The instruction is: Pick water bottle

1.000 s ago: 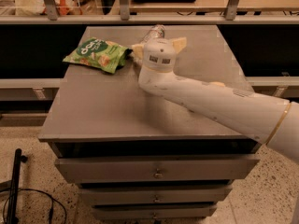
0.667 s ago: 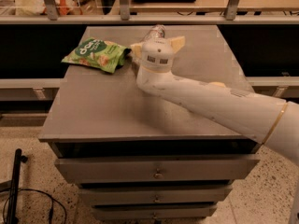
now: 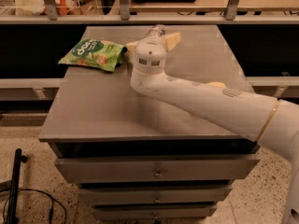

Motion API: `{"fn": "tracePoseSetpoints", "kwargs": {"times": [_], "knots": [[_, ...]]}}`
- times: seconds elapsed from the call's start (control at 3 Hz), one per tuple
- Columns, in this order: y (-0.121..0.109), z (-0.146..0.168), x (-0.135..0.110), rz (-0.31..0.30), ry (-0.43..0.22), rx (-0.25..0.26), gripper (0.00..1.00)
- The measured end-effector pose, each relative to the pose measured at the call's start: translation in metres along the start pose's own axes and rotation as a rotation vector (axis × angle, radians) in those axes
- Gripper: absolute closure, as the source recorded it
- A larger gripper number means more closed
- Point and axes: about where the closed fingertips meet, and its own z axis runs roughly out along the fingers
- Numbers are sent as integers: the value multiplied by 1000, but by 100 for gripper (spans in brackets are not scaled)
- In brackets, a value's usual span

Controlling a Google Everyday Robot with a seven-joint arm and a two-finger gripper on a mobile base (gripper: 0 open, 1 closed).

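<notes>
The water bottle (image 3: 157, 31) stands at the back of the grey cabinet top (image 3: 103, 106). Only its clear upper part shows above my wrist; the rest is hidden. My gripper (image 3: 152, 42) is at the end of the white arm (image 3: 210, 101), which reaches in from the right. It sits right at the bottle, on the near side. The gripper is open and does not hold the bottle.
A green snack bag (image 3: 93, 54) lies at the back left of the cabinet top. My pale yellow gripper fingers peek out on both sides of my wrist. A counter rail (image 3: 149, 18) runs behind. Drawers (image 3: 156, 169) are below.
My wrist has shifted slightly to the left. The bottle has not moved, but the snack bag has shifted slightly to the left.
</notes>
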Motion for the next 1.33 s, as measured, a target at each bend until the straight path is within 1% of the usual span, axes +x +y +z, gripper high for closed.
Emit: {"fn": "tracePoseSetpoints", "kwargs": {"times": [0.33, 0.67, 1.0, 1.33], "knots": [[3, 1, 2, -14, 20, 11, 0], [7, 2, 6, -12, 38, 6, 0], [12, -1, 8, -6, 47, -10, 17], [14, -3, 9, -7, 49, -19, 39]]}}
